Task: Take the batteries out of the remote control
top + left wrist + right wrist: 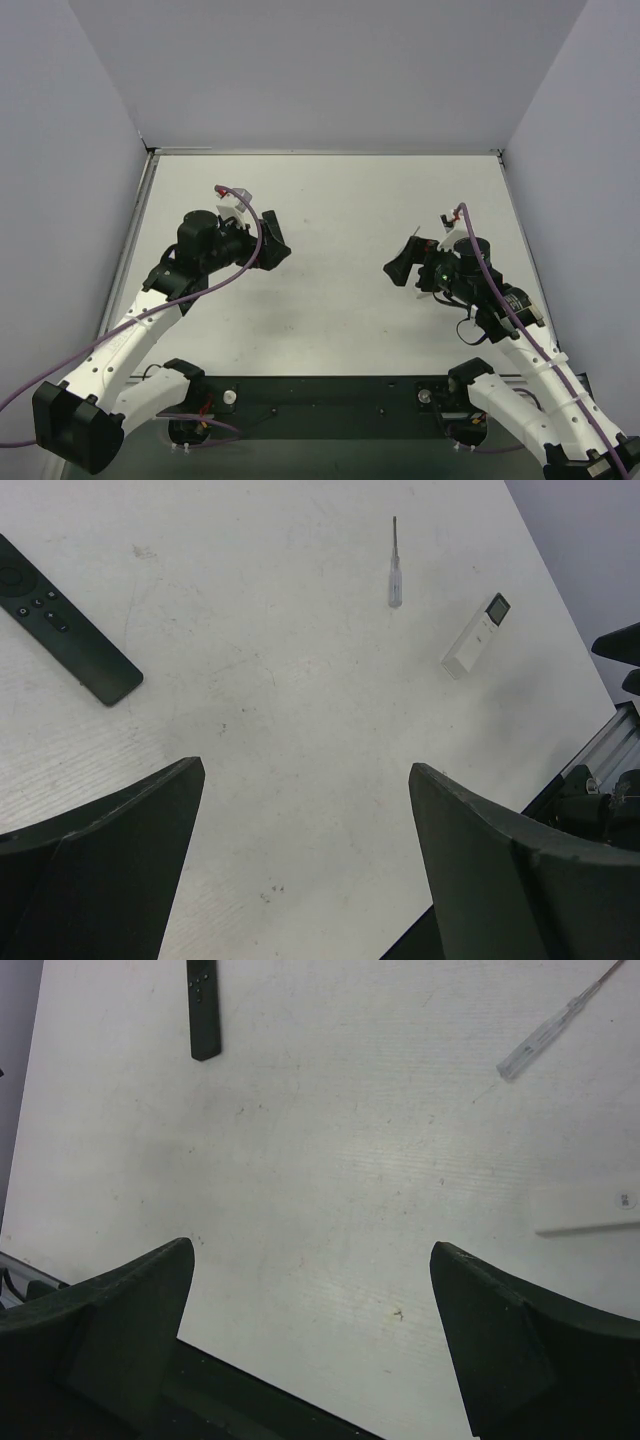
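Left tool (305, 770): jaws spread wide with nothing between them; we see only bare desk (300, 680) in the gap.
Right tool (312, 1248): likewise wide open and empty, held above bare desk.
Arms: in the top view both wrists are raised over the middle of the desk, and the two tools point roughly toward each other, well apart.
Black remote (62, 620): a slim bar lying flat with its buttons up, at the upper left of the left wrist view, well apart from both tools.
White remote (477, 636): a shorter bar lying flat with its small display up, toward the desk's far edge in the left wrist view.
Screwdriver (396, 580): clear handle and thin shaft; it lies between the two remotes, near the white one and not touching it.
Batteries: we see none in any view (both remotes lie face up, so their backs are hidden), and we cannot tell where they are.
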`<state>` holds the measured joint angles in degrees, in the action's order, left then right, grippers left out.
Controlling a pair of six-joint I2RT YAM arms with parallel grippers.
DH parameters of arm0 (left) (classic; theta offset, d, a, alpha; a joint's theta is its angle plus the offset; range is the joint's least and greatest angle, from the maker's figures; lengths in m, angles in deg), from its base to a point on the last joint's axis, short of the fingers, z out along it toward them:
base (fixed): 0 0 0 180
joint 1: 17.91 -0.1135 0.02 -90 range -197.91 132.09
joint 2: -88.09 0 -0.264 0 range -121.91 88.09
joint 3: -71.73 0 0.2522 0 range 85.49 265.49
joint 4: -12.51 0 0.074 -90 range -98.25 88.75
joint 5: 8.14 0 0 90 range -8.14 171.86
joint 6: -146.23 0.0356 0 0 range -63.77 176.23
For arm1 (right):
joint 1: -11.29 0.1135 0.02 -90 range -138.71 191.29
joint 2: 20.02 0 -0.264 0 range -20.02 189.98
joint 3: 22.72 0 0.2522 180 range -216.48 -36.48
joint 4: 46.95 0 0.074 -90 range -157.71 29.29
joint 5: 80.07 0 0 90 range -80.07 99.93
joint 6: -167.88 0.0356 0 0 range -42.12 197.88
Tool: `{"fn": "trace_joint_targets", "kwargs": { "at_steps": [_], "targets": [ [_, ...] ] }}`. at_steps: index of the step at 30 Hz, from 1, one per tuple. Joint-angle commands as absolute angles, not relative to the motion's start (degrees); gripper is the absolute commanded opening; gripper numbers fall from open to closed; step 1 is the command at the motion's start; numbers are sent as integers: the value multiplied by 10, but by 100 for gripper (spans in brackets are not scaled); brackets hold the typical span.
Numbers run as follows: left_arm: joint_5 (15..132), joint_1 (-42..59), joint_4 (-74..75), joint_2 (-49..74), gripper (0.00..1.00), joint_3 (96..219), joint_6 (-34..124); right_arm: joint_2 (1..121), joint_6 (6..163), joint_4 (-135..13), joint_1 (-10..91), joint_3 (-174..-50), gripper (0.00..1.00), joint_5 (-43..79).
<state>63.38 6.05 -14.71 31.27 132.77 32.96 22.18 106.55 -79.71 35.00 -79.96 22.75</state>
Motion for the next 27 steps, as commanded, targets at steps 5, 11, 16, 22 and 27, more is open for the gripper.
{"fn": "trace_joint_targets", "kwargs": {
  "at_steps": [5, 11, 16, 22, 27],
  "targets": [
    [628, 63, -132, 312, 95, 1331, 335, 223, 1084, -788, 352, -806, 100, 196],
    [684, 63, -150, 313, 95, 1330, 333, 219, 1100, -799, 352, -800, 100, 162],
    [740, 63, -199, 285, 94, 1365, 341, 208, 1108, -833, 351, -812, 100, 112],
    [912, 58, -321, 168, 90, 1483, 302, 205, 1161, -889, 350, -820, 98, 12],
    [993, 55, -395, 5, 83, 1599, 293, 207, 1162, -909, 349, -826, 97, 41]
  ]
}}
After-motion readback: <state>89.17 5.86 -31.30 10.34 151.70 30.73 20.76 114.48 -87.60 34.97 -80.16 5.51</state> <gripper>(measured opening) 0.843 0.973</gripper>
